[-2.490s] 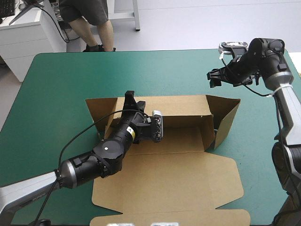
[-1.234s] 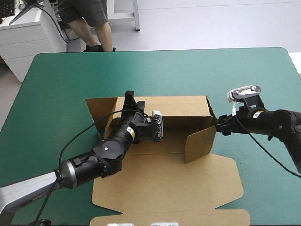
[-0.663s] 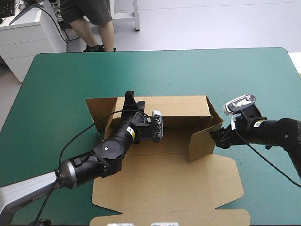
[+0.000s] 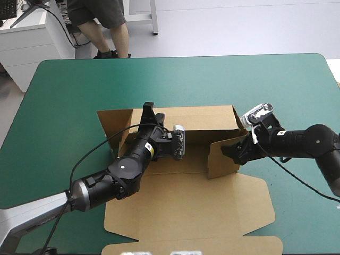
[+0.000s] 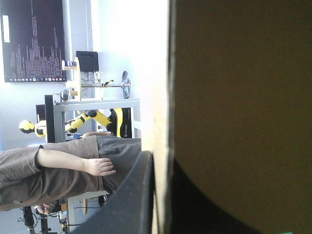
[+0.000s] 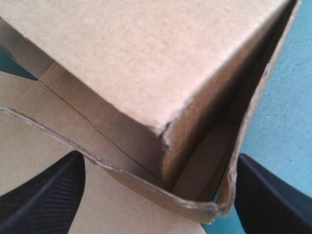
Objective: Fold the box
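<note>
Here, from above, the brown cardboard box [image 4: 191,202] lies mid-table on the teal-green table cover [image 4: 79,90]. Its far wall and right flap stand up. The left gripper [image 4: 147,112] is at the far wall and the right gripper [image 4: 227,151] is at the flap. In the left wrist view, black fingers [image 5: 131,200] pinch the board's edge. In the right wrist view, fingers [image 6: 44,190] stand wide apart with a box corner between them.

The teal-green tabletop [image 4: 212,79] carries one thing, a brown box [image 4: 186,207] of cut board. It lies on the middle and near part. Its wide lid lies flat toward the near edge, and its far wall stands up.
</note>
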`<state>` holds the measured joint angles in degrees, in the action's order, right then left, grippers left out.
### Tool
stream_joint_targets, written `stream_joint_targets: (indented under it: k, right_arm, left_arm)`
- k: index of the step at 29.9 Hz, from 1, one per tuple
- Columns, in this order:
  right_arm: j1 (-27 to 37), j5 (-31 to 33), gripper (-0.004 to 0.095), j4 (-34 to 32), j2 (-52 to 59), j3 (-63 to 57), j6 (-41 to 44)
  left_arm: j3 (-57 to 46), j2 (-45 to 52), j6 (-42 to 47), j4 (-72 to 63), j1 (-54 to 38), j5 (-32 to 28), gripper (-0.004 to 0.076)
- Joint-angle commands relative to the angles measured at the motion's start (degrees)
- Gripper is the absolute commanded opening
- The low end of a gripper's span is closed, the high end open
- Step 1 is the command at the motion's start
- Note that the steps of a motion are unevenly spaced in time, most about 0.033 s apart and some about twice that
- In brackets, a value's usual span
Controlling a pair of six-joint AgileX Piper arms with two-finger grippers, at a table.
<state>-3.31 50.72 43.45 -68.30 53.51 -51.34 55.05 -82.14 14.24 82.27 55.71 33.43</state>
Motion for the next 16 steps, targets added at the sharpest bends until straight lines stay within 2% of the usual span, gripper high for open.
stream_joint_targets:
  k: [1,5,10,16]
  right_arm:
    - [0.2,-2.2,0.0752,2.8,1.1,1.3,-2.1]
    - [0.0,-3.2,0.0752,3.2,0.8,1.3,-3.1]
    - [-4.1,-5.9,0.0737,2.0,-2.2,1.3,-3.0]
    - [-8.9,-11.4,0.0566,-1.5,-4.6,1.3,-1.0]
  left_arm:
    - [0.8,0.2,0.1,-0.6,0.2,-1.2,-0.0008]
    - [0.8,-0.9,0.2,-0.6,0.2,-2.5,-0.0008]
    - [0.8,-1.1,0.4,-0.4,0.2,-2.1,-0.0008]
    - [0.8,-1.1,0.6,-0.6,0.2,-0.1,-0.0008]
